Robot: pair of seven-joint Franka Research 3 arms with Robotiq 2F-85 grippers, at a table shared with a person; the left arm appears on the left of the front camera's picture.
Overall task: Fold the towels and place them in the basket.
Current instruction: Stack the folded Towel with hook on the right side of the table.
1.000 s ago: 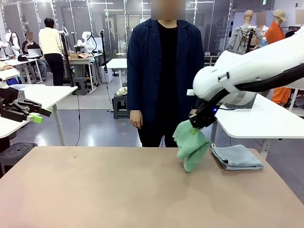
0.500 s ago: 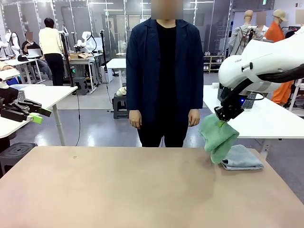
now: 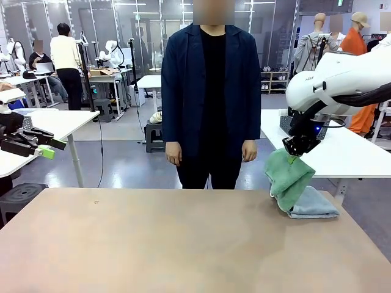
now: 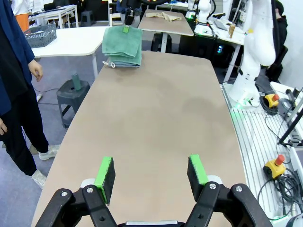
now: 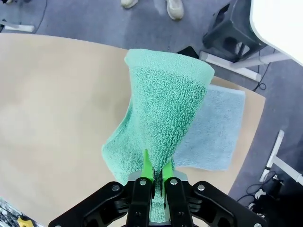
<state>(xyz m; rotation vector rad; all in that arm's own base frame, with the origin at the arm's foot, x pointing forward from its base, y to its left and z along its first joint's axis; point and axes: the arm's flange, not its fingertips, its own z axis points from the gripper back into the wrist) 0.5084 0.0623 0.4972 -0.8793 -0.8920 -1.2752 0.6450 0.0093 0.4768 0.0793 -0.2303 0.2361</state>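
Green towel point(image 3: 288, 177) hangs pinched in the right gripper point(image 3: 295, 150) above the folded blue-grey towel point(image 3: 316, 205).

I get bright, even light from the ceiling strips far behind the bench point(image 3: 153, 244), which carries only soft shadows and a pale sheen. Both wrist feeds bow at the edges. Focus looks sharp throughout.
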